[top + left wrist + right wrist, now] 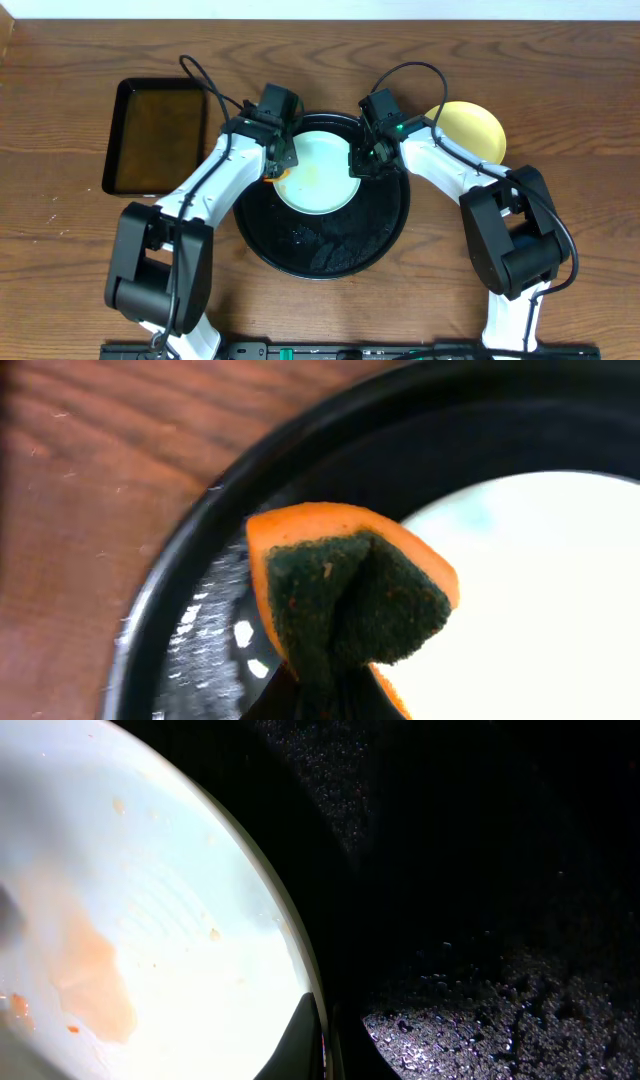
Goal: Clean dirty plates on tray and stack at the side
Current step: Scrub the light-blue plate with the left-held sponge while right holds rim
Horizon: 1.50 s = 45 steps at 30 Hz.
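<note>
A pale mint-blue plate (317, 172) with an orange-brown smear (95, 975) lies on the round black tray (320, 250). My left gripper (277, 165) is shut on an orange sponge with a dark green scrub face (350, 600), held at the plate's left edge. My right gripper (362, 160) is shut on the plate's right rim (318, 1020), one finger above it and one below. A pale yellow plate (472, 128) lies on the table right of the tray, partly behind the right arm. The third plate is not in view.
A smaller rectangular black tray with a brownish inside (158, 135) sits at the left on the wooden table. The round tray's surface is wet and glossy (500, 1020). Both arms reach over the tray from the front.
</note>
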Motion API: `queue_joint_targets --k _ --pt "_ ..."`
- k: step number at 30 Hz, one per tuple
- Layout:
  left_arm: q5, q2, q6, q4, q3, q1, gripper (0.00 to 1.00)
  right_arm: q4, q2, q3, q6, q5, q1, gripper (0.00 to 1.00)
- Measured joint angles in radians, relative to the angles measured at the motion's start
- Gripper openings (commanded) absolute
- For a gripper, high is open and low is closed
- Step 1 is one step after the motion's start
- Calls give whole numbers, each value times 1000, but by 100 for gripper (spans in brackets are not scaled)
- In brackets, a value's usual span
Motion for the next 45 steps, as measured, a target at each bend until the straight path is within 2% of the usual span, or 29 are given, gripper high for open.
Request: queue_joint_targets --k 6,15,25,29,35,45 --pt "197 1 -21 96 -7 -17 7 0 0 0 0 0 0 1" --pt "270 40 -99 120 -12 -106 7 -2 0 1 0 0 0 1" --pt "240 118 -113 102 -16 -94 8 -5 0 2 0 0 0 1" --pt "219 118 -76 62 -15 -94 8 -5 0 2 0 1 0 1" --pt "84 113 -31 -40 -7 -95 8 -6 0 2 0 1 0 1" --pt "-126 113 105 -56 0 -97 8 -6 0 2 0 1 0 1"
